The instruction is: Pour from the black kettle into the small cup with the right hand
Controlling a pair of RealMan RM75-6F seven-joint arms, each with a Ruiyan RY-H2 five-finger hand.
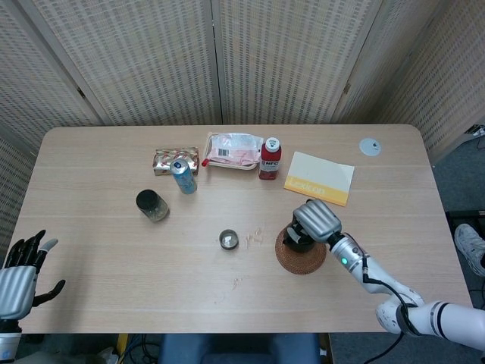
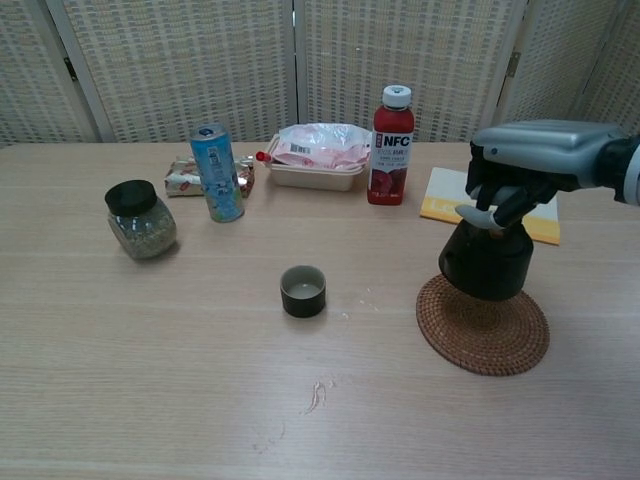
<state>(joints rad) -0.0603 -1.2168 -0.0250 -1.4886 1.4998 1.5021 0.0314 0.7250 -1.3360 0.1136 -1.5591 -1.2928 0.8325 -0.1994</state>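
The black kettle [image 2: 487, 265] hangs just over the round woven coaster [image 2: 484, 330] at the table's right, held from above by my right hand [image 2: 522, 165], whose fingers curl over its top. In the head view that right hand [image 1: 315, 221] hides most of the kettle [image 1: 292, 237], with the coaster [image 1: 301, 258] under it. The small dark cup [image 2: 303, 290] stands upright and alone mid-table, to the kettle's left; the head view shows the cup [image 1: 229, 240] too. My left hand [image 1: 19, 280] hovers off the table's near left corner, fingers apart and empty.
A lidded jar [image 2: 139, 220], a blue can [image 2: 217, 173] and a snack pack [image 2: 187, 177] stand at the left. A wrapped food tray [image 2: 318, 155], a red NFC bottle [image 2: 392, 146] and a yellow book [image 2: 445, 200] line the back. A white disc [image 1: 370, 147] lies far right.
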